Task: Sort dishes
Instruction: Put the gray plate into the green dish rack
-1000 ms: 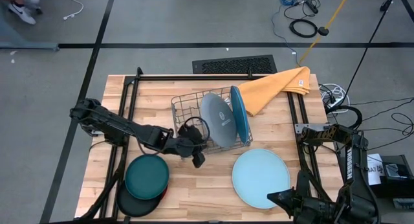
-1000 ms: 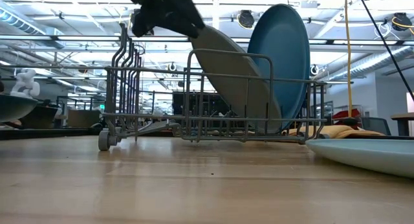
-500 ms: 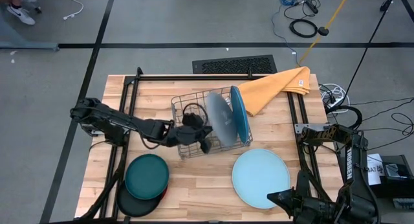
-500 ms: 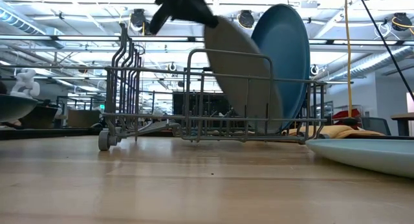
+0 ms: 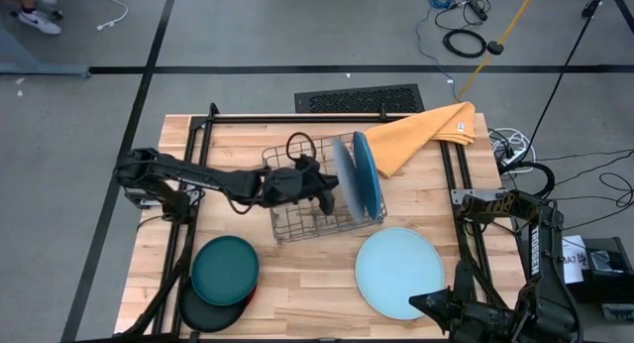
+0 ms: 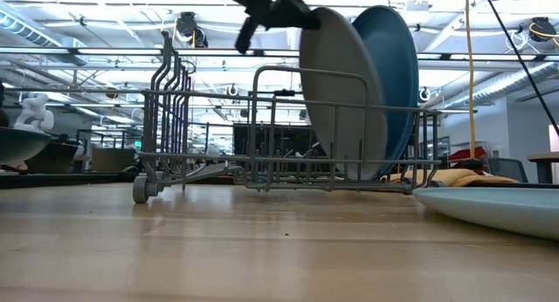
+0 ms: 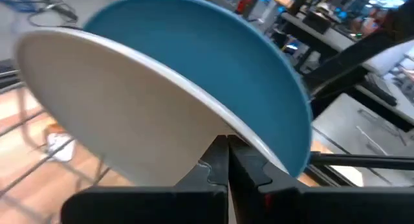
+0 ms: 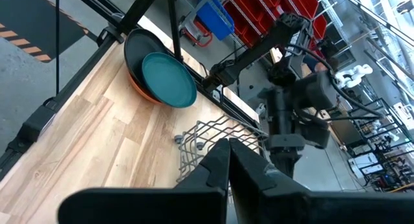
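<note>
The grey plate (image 5: 344, 177) (image 6: 342, 101) stands almost upright in the wire rack (image 5: 295, 209), its lower rim among the rack's wires and its back close to the bright blue plate (image 5: 368, 174) (image 7: 213, 49). My left gripper (image 5: 325, 189) (image 6: 293, 10) is shut at the grey plate's top rim. The pale blue plate (image 5: 399, 272) lies flat on the table. The dark teal plate (image 5: 225, 269) lies on the black one (image 5: 203, 311), with an orange-red rim (image 5: 250, 295) showing under them. My right gripper (image 8: 228, 153) is shut and waits above the pale blue plate's near right edge. My left gripper pushes with its shut fingers (image 7: 220, 162) against the grey plate's top rim (image 7: 206, 125), coming from the table's left, high over the rack. The plate stays upright in the rack on its lower rim, with its right face close to the bright blue plate.
The yellow-orange cloth (image 5: 421, 135) lies at the far right behind the rack. The rack's left half (image 6: 201, 119) holds no plates. Bare wood (image 5: 307, 274) lies between the plate stack and the pale blue plate. Black frame rails (image 5: 188, 174) run along both table sides.
My left gripper has moved toward the table's far and right side and has shut. It has pushed the grey plate's top from a lean toward the left to almost upright close to the bright blue plate, while the plate's lower rim stayed in the rack.
</note>
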You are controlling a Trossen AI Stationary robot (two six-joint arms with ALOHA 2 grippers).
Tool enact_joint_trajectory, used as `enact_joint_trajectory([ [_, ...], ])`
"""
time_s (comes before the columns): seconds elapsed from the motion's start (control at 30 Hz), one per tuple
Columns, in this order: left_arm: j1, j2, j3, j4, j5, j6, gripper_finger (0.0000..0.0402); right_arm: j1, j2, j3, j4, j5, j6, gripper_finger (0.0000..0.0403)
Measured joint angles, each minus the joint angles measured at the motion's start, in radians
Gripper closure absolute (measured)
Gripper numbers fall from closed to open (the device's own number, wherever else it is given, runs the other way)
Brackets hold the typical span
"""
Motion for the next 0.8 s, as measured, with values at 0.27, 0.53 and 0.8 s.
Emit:
enact_joint_trajectory([
  [0.27, 0.018, 0.116, 0.117, 0.002, 0.033, 0.020, 0.0401, 0.000, 0.000, 0.000, -0.001, 0.000, -0.002, 0.0403],
  [0.53, 0.028, 0.202, 0.230, 0.008, 0.070, 0.063, 0.0401, 0.000, 0.000, 0.000, 0.000, 0.000, -0.002, 0.0403],
  [0.8, 0.034, 0.245, 0.291, -0.059, 0.134, 0.070, 0.0402, 0.000, 0.000, 0.000, 0.000, 0.000, -0.002, 0.0403],
])
